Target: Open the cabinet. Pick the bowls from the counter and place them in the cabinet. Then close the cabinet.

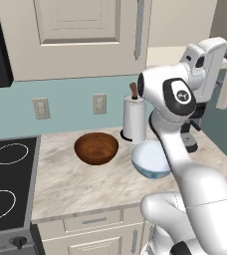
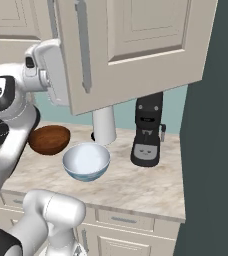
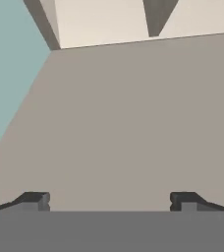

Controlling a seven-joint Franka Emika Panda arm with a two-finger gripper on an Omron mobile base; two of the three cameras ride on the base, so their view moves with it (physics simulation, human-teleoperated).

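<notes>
The cabinet [image 1: 80,30] hangs above the counter [image 1: 85,184]. Its left door is shut and its right door [image 2: 136,50] is swung open toward me, its long silver handle [image 2: 83,45] facing out. The brown wooden bowl [image 1: 96,148] [image 2: 48,139] and the white, blue-patterned bowl [image 1: 150,159] [image 2: 86,161] stand side by side on the counter, untouched. My gripper [image 3: 110,202] is open, fingertips [image 3: 35,201] wide apart with nothing between them, facing a plain beige panel close up. My wrist [image 1: 208,57] is raised high beside the open door, well above both bowls.
A paper towel roll [image 1: 134,119] stands by the teal wall behind the bowls. A black coffee machine [image 2: 147,130] is to their right. The black stovetop [image 1: 8,184] lies at the left. Drawer fronts [image 2: 123,220] run under the counter edge.
</notes>
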